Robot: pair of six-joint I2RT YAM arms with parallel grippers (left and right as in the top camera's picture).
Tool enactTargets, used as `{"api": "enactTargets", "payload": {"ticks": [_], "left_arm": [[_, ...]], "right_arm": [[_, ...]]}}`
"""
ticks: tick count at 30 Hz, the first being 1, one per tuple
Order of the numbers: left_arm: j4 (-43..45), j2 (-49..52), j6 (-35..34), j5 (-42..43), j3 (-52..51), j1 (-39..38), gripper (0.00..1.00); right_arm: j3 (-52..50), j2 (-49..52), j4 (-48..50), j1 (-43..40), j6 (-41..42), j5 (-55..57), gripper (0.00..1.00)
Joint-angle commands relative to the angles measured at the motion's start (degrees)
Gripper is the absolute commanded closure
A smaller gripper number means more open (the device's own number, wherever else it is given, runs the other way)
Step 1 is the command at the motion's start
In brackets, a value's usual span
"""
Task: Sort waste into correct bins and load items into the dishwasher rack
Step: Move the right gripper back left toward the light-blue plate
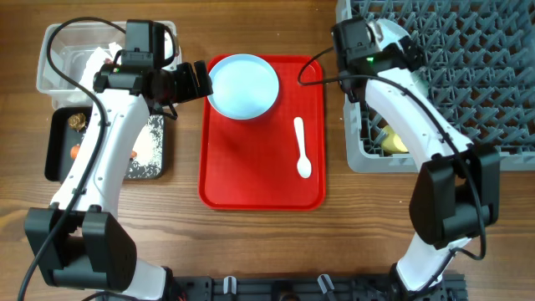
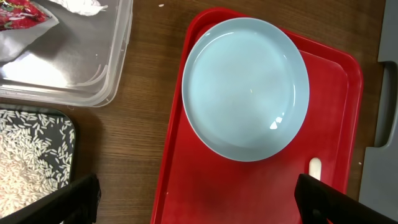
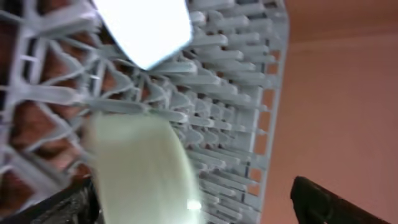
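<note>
The round pale-blue plate (image 1: pixel 243 85) lies at the back of the flat red tray (image 1: pixel 251 180), and the white spoon (image 1: pixel 302 149) lies to its right. My left gripper (image 2: pixel 199 202) hangs open above the tray's left edge, just to the left of the plate (image 2: pixel 245 87), with nothing between its fingers. My right gripper (image 3: pixel 196 208) is over the grey dishwasher rack (image 1: pixel 468 67) with its jaws wide apart. A blurred pale mint bowl (image 3: pixel 140 168) shows between them against the pegs. A yellow cup (image 1: pixel 394 144) sits in the rack's near left corner, partly hidden by the right arm.
The clear tub (image 2: pixel 112 68) at the back left holds a red wrapper (image 2: pixel 22 12) and a white napkin (image 2: pixel 84 5). In front of it, the black tray (image 1: pixel 58 163) holds rice (image 2: pixel 25 162), a small carrot (image 1: pixel 75 152) and a brown lump (image 1: pixel 79 121).
</note>
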Motion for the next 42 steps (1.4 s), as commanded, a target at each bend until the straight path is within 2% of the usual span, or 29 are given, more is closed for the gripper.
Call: {"api": "enactTargets", "payload": {"ticks": [1, 7, 11, 14, 17, 21, 24, 28, 32, 35, 40, 42], "left_arm": [[0.1, -0.4, -0.5, -0.5, 0.4, -0.2, 0.0], [0.1, -0.4, -0.5, -0.5, 0.4, -0.2, 0.0], [0.1, -0.4, -0.5, -0.5, 0.4, -0.2, 0.0], [0.1, -0.4, -0.5, -0.5, 0.4, -0.2, 0.0], [0.1, -0.4, -0.5, -0.5, 0.4, -0.2, 0.0], [0.1, -0.4, -0.5, -0.5, 0.4, -0.2, 0.0], [0.1, -0.4, -0.5, -0.5, 0.4, -0.2, 0.0], [0.1, -0.4, -0.5, -0.5, 0.4, -0.2, 0.0], [0.1, -0.4, -0.5, -0.5, 0.4, -0.2, 0.0], [0.1, -0.4, -0.5, -0.5, 0.4, -0.2, 0.0], [0.1, -0.4, -0.5, -0.5, 0.4, -0.2, 0.0], [0.1, -0.4, -0.5, -0.5, 0.4, -0.2, 0.0]], "right_arm": [[0.1, 1.3, -0.2, 1.0, 0.4, -2.9, 0.0], [0.2, -0.8, 0.3, 2.4, 0.5, -2.9, 0.0], [0.3, -4.9, 6.5, 2.4, 1.0, -2.9, 0.0], [0.3, -8.9, 12.3, 2.6, 5.9, -5.4, 0.0], [0.3, -13.5, 12.5, 3.7, 13.0, -21.0, 0.0], [0.2, -17.8, 12.4, 4.6, 17.8, -41.7, 0.0], [0.2, -17.9, 16.0, 4.6, 26.8, -53.8, 0.0], [0.1, -13.2, 21.7, 5.0, 30.4, -65.3, 0.01], [0.1, -4.9, 22.6, 6.0, 35.5, -65.3, 0.06], [0.1, 0.6, 22.7, 6.6, 35.5, -65.3, 0.11], [0.1, 8.4, 23.9, 6.8, 35.5, -63.6, 0.26], [0.1, 10.6, 24.1, 6.8, 35.1, -62.6, 0.29]]}}
